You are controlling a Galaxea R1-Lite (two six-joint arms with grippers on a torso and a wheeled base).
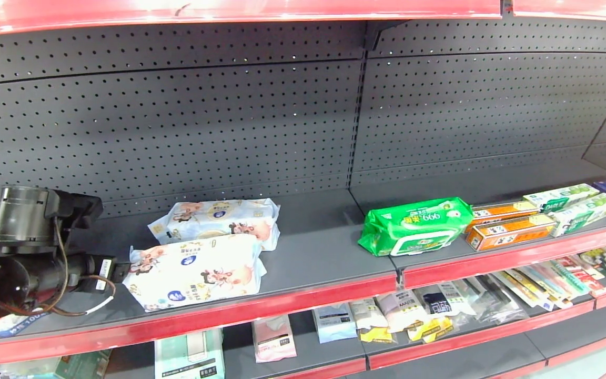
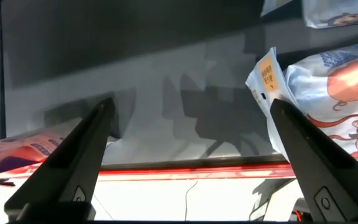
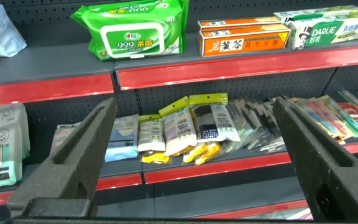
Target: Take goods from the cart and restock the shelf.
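Left hand [image 2: 191, 104] spread wide, empty (wipes pack [image 2: 334, 93] beside it); right hand [image 3: 194, 102] likewise.

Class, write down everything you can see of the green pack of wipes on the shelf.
The green pack of wipes is a soft, glossy plastic pouch, puffy, with crimped ends and a white rounded flap on its face. It lies on the dark shelf, near the red front edge, flap facing up and forward. Orange boxes lie close on its right; contact cannot be told. Nothing rests on it.
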